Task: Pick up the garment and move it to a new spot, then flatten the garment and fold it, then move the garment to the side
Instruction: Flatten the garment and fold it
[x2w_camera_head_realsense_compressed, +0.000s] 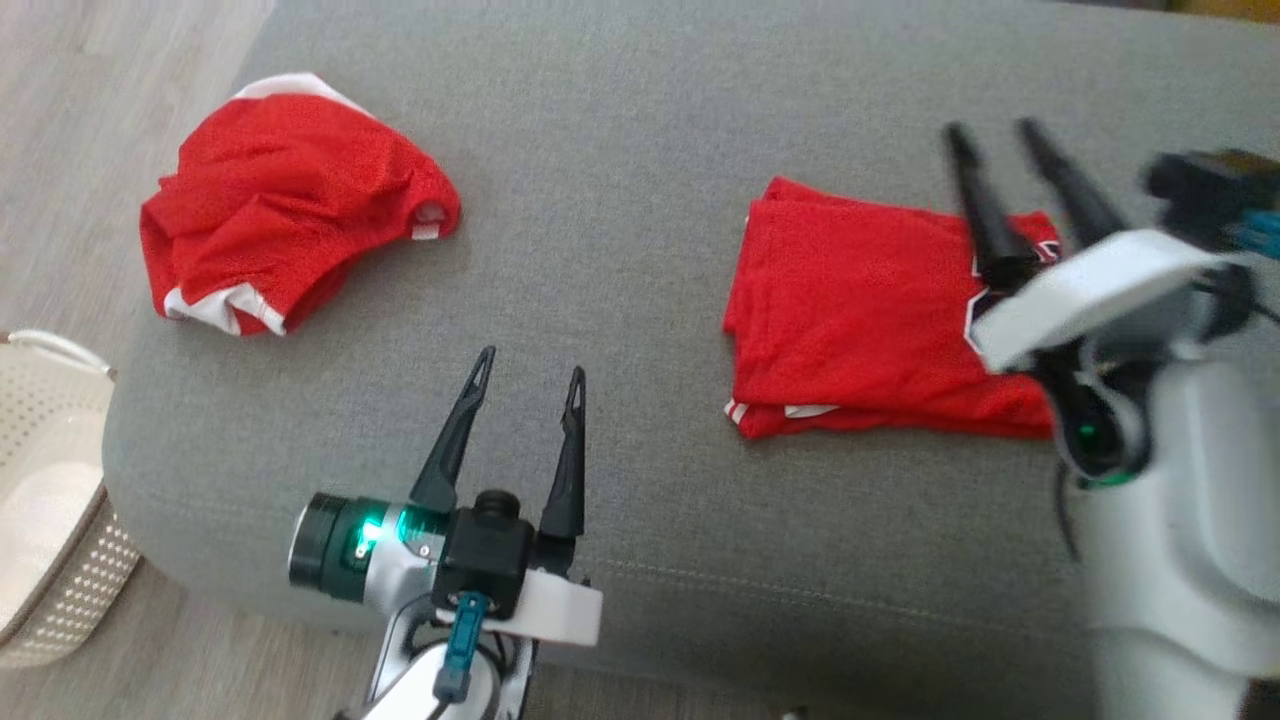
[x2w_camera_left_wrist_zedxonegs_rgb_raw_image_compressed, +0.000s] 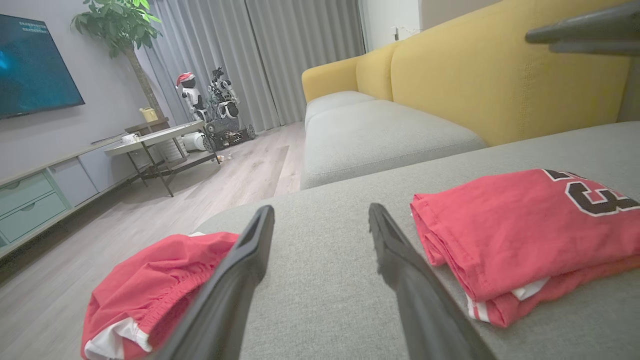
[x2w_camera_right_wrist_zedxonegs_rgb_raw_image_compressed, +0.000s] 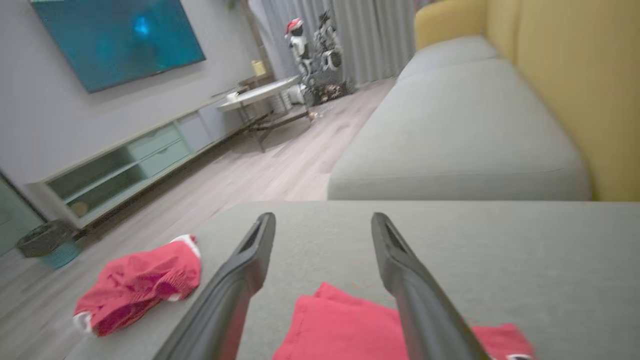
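The folded red jersey (x2w_camera_head_realsense_compressed: 860, 320) lies on the right part of the grey sofa cushion (x2w_camera_head_realsense_compressed: 620, 200), a tidy rectangle of several layers, with a dark number showing at its right end and a strip of white trim peeping from the near edge. Well apart from it, at the far left of the cushion, sits a crumpled pair of red shorts (x2w_camera_head_realsense_compressed: 280, 200) with white trim. A pale perforated basket (x2w_camera_head_realsense_compressed: 60, 350) stands on the floor off the cushion's left edge.

The right pincer (x2w_camera_head_realsense_compressed: 992, 132) is released, its fingers spread and holding nothing. They reach over the jersey's far right corner, and I cannot tell whether they touch the cloth. The left pincer (x2w_camera_head_realsense_compressed: 532, 362) is likewise spread and empty, over bare cushion near the front edge, between the two garments.

The jersey looks like thin sports fabric, so I judge it light, soft and limp, with smooth layers likely to slide over one another. With folding apparently done, what remains is shifting it aside. A grip on the top layer alone would probably peel the fold open, so the better hold is the full stack, pinched at a closed folded edge. Using both pincers at two corners of one side would keep it flat.
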